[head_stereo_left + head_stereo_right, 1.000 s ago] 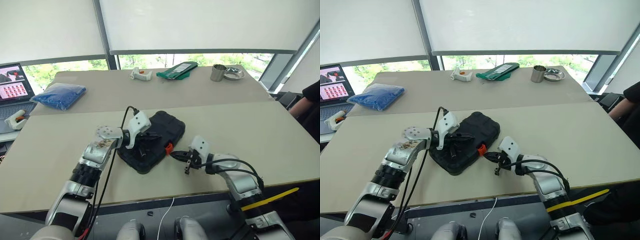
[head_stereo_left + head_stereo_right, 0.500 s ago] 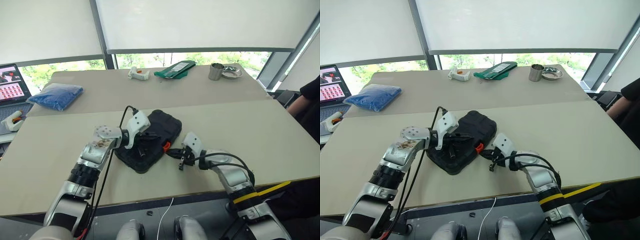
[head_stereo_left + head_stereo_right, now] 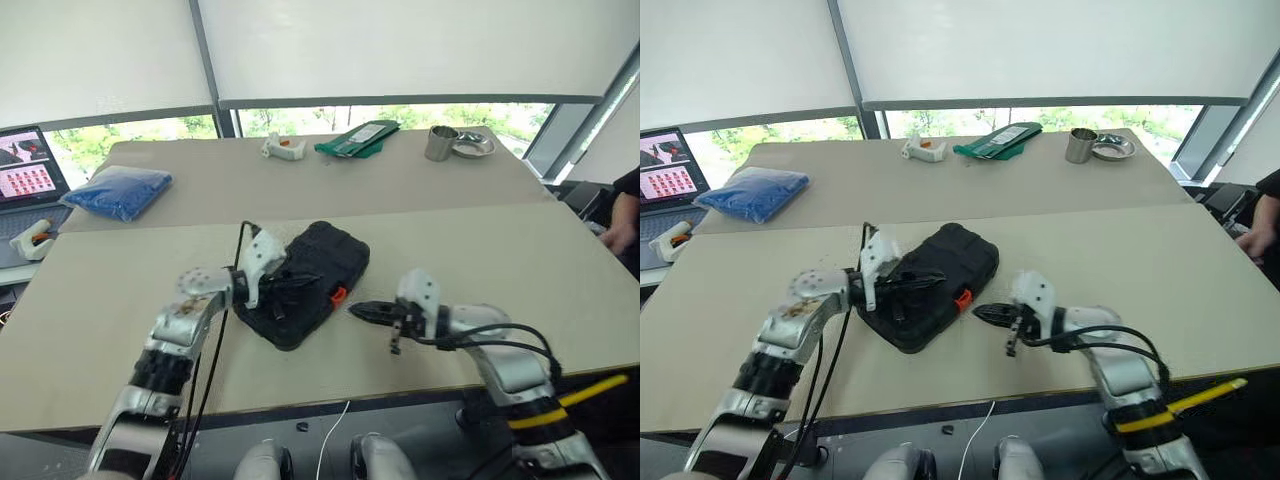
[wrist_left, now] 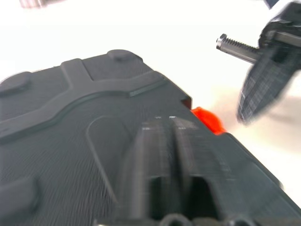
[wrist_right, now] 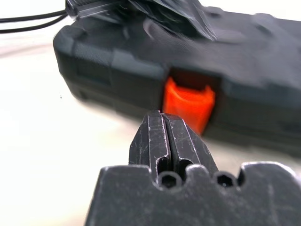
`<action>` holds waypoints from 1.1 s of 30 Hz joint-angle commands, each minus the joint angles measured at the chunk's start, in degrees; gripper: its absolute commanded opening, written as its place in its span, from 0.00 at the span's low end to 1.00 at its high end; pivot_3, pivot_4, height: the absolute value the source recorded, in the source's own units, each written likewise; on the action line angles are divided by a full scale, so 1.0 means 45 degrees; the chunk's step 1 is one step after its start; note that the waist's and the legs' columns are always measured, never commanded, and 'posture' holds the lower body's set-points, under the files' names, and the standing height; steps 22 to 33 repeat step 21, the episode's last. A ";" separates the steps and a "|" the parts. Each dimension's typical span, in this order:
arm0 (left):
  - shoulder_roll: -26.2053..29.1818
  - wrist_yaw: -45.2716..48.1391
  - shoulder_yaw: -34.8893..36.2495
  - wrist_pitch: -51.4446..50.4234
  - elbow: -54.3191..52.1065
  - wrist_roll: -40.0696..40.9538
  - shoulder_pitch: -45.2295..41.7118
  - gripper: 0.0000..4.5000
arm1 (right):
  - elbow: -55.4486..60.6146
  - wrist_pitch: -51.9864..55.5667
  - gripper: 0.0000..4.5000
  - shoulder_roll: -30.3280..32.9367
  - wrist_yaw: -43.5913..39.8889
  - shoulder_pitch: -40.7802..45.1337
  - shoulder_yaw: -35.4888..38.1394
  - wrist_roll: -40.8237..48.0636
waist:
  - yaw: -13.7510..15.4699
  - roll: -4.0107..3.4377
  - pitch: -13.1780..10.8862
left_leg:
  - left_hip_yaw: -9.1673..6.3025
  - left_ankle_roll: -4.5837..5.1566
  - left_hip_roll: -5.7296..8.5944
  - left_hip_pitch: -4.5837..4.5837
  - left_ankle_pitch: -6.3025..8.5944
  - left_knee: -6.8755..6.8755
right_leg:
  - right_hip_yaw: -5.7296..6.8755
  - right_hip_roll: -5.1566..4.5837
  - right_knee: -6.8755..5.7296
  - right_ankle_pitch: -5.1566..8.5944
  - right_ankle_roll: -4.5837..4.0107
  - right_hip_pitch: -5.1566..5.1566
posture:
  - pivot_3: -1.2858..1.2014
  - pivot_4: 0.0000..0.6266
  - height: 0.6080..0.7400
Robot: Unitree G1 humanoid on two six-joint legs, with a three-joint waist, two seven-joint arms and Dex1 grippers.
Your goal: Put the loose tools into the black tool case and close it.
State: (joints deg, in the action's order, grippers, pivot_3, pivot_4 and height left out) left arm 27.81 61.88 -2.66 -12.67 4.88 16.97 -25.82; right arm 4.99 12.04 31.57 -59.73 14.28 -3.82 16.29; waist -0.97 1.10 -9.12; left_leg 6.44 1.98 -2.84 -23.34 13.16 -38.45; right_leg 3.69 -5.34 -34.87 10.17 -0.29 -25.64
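Left eye view shows the black tool case (image 3: 305, 282) lying shut on the near table (image 3: 120, 320), a little left of the middle. It is a flat black box with round corners. Its lid has a rough, bumpy skin and raised lines and shapes pressed into it. It sits turned at a slant, with one corner toward the robot. A small orange latch (image 3: 338, 295) sticks out of the side that faces the right arm. In the right wrist view the latch (image 5: 188, 104) is a bright orange tab set in a notch in the black edge.

The left gripper (image 3: 285, 287) is over the near left part of the lid. In the left wrist view its two black fingers (image 4: 162, 155) lie side by side with almost no gap, and they hold nothing. I cannot tell if they touch the lid.

The right gripper (image 3: 366, 311) is just beside the latch, a bit apart from the case, and points at it. In the right wrist view its fingers (image 5: 165, 141) are pressed together and empty.

On the far table lie a blue bag (image 3: 120, 190), a green packet (image 3: 355, 139) and a metal cup (image 3: 439, 144). A laptop (image 3: 25, 170) stands at the left edge.
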 commanded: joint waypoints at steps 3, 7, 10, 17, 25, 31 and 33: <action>0.2054 0.0173 0.2864 0.2032 -0.0635 0.0451 0.2581 0.68 | 0.0091 -0.2578 0.50 0.1232 -0.1205 -0.0849 0.2080 0.0893 | -0.0018 0.0007 -0.0012 | 0.0017 0.0068 0.0000 -0.0022 -0.0041 0.0044 | -0.0020 0.0015 -0.0013 0.0004 -0.0007 -0.0073 | 0.52 0.24 1.00; 0.3189 0.0149 0.4001 0.2553 -0.0597 0.0335 0.4535 1.00 | -0.0966 -0.3902 0.81 0.1696 -0.1674 -0.1123 0.2840 0.1025 | 0.0087 0.0031 -0.0032 | 0.0019 0.0059 -0.0012 -0.0048 -0.0036 0.0067 | -0.0001 0.0024 -0.0010 0.0014 -0.0015 -0.0113 | 0.52 0.24 1.00; 0.3501 -0.0389 0.4941 0.3374 -0.0250 -0.0033 0.6144 1.00 | -0.1963 -0.4360 1.00 0.2162 -0.2249 -0.1194 0.3201 0.1120 | 0.0194 0.0042 -0.0043 | 0.0028 0.0056 -0.0001 -0.0064 -0.0034 0.0070 | 0.0000 -0.0008 0.0004 0.0048 -0.0052 -0.0120 | 0.52 0.24 1.00; 0.3243 -0.1299 0.5390 0.4763 -0.0432 -0.0352 0.7703 1.00 | -0.3470 -0.5452 1.00 0.2403 -0.2878 -0.0952 0.3436 0.1189 | 0.0461 0.0076 -0.0064 | 0.0029 -0.0025 0.0002 -0.0105 0.0023 0.0069 | 0.0027 -0.0039 0.0044 0.0047 -0.0048 -0.0132 | 0.52 0.24 1.00; 0.3061 -0.1655 0.5307 0.4640 -0.0884 -0.0056 0.7879 1.00 | -0.4335 -0.6171 1.00 0.2420 -0.2985 -0.0752 0.3406 0.1073 | 0.0454 0.0077 -0.0064 | 0.0032 -0.0027 -0.0001 -0.0104 0.0025 0.0069 | 0.0031 -0.0033 0.0041 0.0047 -0.0047 -0.0129 | 0.52 0.24 1.00; 0.3061 -0.1655 0.5307 0.4640 -0.0884 -0.0056 0.7879 1.00 | -0.4335 -0.6171 1.00 0.2420 -0.2985 -0.0752 0.3406 0.1073 | 0.0454 0.0077 -0.0064 | 0.0032 -0.0027 -0.0001 -0.0104 0.0025 0.0069 | 0.0031 -0.0033 0.0041 0.0047 -0.0047 -0.0129 | 0.52 0.24 1.00; 0.3061 -0.1655 0.5307 0.4640 -0.0884 -0.0056 0.7879 1.00 | -0.4335 -0.6171 1.00 0.2420 -0.2985 -0.0752 0.3406 0.1073 | 0.0454 0.0077 -0.0064 | 0.0032 -0.0027 -0.0001 -0.0104 0.0025 0.0069 | 0.0031 -0.0033 0.0041 0.0047 -0.0047 -0.0129 | 0.52 0.24 1.00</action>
